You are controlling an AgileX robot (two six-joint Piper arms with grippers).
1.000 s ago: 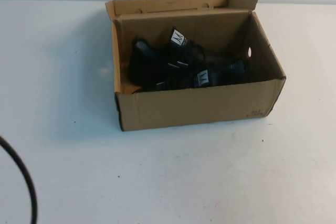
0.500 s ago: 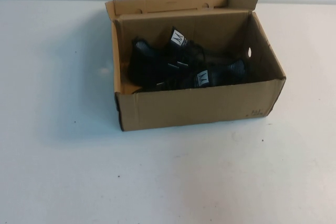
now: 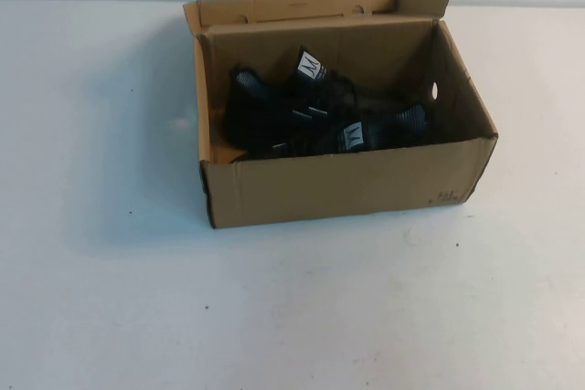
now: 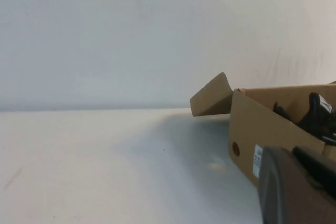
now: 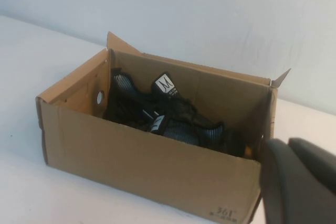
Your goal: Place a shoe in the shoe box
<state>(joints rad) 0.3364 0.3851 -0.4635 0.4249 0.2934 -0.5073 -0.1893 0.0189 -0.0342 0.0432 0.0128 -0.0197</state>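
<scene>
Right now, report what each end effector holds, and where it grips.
Nothing is held. Both shoes lie inside the shoe box; left end effector and right end effector are clear of it.

Soft, even light fills the scene. The shoe box [image 3: 338, 184] casts a faint shadow leftward on the white tabletop [image 3: 119, 299]; its interior is dim. Each wrist view's close dark hand is blurred.

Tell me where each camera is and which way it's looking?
High view: raised above the white table, looking down into the open shoe box with black sneakers; no arm shows.
Left wrist view: low beside the box's end, facing the wall; left gripper at the corner.
Right wrist view: off the box's front corner, looking in; right gripper at the corner.
All three share the box and sneakers.
</scene>
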